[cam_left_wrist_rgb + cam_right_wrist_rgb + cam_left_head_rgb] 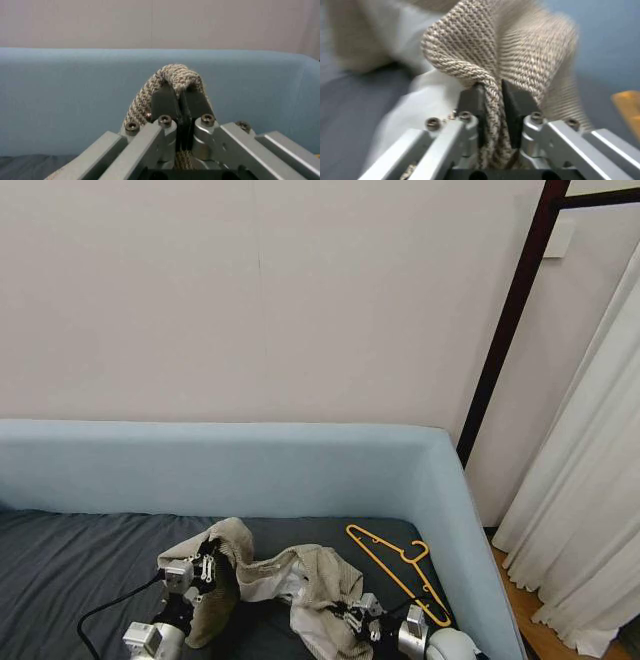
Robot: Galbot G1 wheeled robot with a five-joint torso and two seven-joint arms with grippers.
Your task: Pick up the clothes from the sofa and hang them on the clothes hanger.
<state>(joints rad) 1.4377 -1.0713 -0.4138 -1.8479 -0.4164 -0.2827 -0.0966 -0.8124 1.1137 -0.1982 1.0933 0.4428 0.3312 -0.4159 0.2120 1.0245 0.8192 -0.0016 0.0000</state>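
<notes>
The beige coarse-knit garment with white lining (318, 568) lay crumpled on the dark grey seat of the light blue sofa (250, 470), sagging between two grip points. The left end effector (205, 565) was clenched on a rolled edge at one end. The right end effector (352, 617) was clamped on a knit fold at the other, presumably to spread the garment for lifting. An orange plastic hanger (396, 573) lay just beside it, unused.
</notes>
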